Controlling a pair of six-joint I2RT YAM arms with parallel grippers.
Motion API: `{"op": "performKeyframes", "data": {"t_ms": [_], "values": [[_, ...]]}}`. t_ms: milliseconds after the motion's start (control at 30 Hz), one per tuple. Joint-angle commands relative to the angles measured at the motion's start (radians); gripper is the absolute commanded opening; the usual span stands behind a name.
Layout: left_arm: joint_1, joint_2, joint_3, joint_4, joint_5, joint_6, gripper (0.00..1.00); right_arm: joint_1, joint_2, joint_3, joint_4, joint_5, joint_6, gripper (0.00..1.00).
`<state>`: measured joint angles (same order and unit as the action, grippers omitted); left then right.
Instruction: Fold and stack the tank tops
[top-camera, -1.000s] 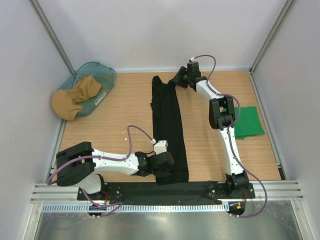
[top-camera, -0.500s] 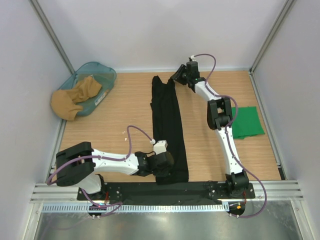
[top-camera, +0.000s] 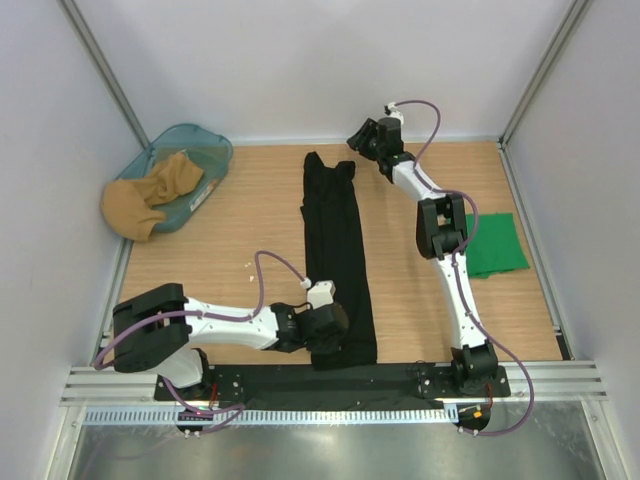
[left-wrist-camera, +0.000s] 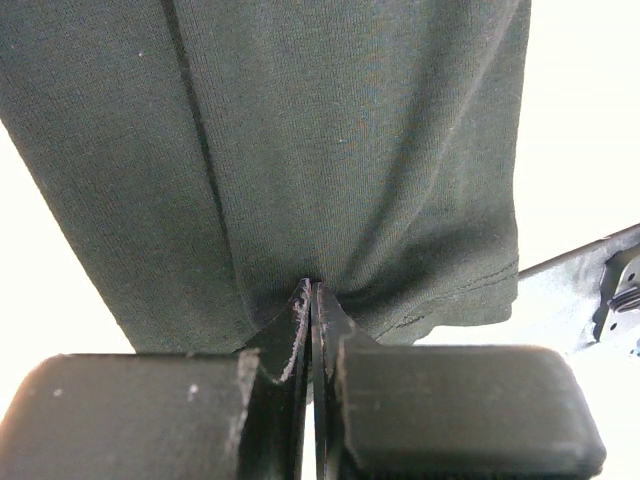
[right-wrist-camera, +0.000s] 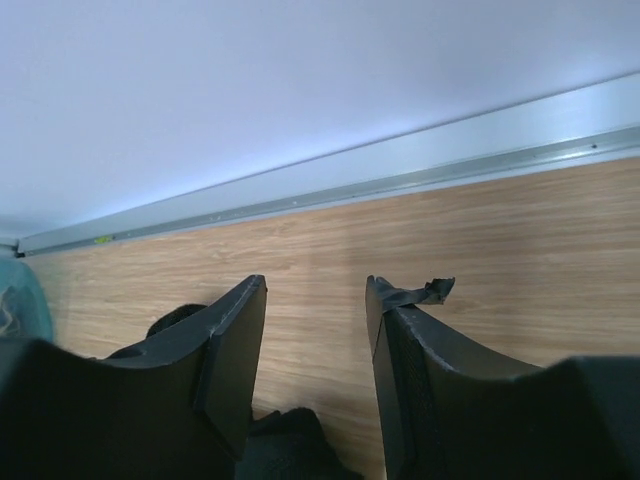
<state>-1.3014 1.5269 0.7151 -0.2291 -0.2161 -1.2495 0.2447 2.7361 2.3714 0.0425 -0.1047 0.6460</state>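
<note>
1 blk tank top (top-camera: 338, 262): long axis near-far, straps at far end.

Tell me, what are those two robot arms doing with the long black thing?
They are folding tank tops. The black top lies on the table as a long narrow strip. The left arm has its jaws shut on the near end. The right arm hovers at the far end, jaws open, holding nothing. A green top lies flat off to the right.
</note>
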Motion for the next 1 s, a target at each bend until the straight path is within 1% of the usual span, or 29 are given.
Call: {"op": "performKeyframes", "data": {"t_ms": [0,67,133,167,200,233,267,300,367,400,500,567,667,700,833,967], "values": [[-0.012,0.059,-0.034,-0.179,0.038,0.022,0.0,-0.004,-0.145,0.006,-0.036,0.025,-0.055,0.52],[-0.012,0.062,-0.025,-0.182,0.037,0.027,0.0,-0.008,-0.185,-0.027,-0.105,0.019,-0.048,0.53],[-0.012,0.07,-0.014,-0.188,0.038,0.033,0.0,-0.025,-0.252,-0.121,-0.107,-0.024,0.009,0.57],[-0.012,0.072,-0.013,-0.188,0.04,0.033,0.0,-0.033,-0.275,-0.162,-0.072,-0.055,0.033,0.58],[-0.012,0.073,-0.013,-0.19,0.041,0.035,0.0,-0.039,-0.297,-0.243,-0.047,-0.081,0.05,0.58],[-0.012,0.07,-0.014,-0.19,0.043,0.033,0.0,-0.05,-0.34,-0.285,0.024,-0.128,0.079,0.59],[-0.012,0.067,-0.016,-0.19,0.043,0.032,0.0,-0.053,-0.36,-0.364,0.052,-0.144,0.084,0.58],[-0.012,0.064,-0.017,-0.19,0.041,0.032,0.0,-0.054,-0.378,-0.391,0.069,-0.159,0.084,0.58],[-0.013,0.049,-0.025,-0.19,0.037,0.028,0.0,-0.061,-0.403,-0.422,0.074,-0.22,0.061,0.5],[-0.013,0.046,-0.025,-0.19,0.035,0.028,0.0,-0.062,-0.404,-0.429,0.065,-0.246,0.047,0.43],[-0.013,0.036,-0.025,-0.199,0.032,0.03,0.0,-0.065,-0.394,-0.442,0.019,-0.311,0.035,0.38],[-0.013,0.033,-0.025,-0.199,0.034,0.03,0.0,-0.067,-0.392,-0.471,0.028,-0.345,0.037,0.38],[-0.019,0.026,-0.028,-0.2,0.032,0.028,0.0,-0.065,-0.382,-0.5,0.028,-0.412,0.038,0.48],[-0.021,0.022,-0.029,-0.205,0.032,0.027,0.0,-0.067,-0.381,-0.509,0.03,-0.444,0.038,0.49],[-0.032,0.01,-0.031,-0.223,0.03,0.019,0.0,-0.067,-0.403,-0.573,0.02,-0.443,0.015,0.52],[-0.05,-0.019,-0.039,-0.265,0.012,-0.001,0.0,-0.067,-0.43,-0.642,-0.009,-0.432,-0.006,0.53]]}}
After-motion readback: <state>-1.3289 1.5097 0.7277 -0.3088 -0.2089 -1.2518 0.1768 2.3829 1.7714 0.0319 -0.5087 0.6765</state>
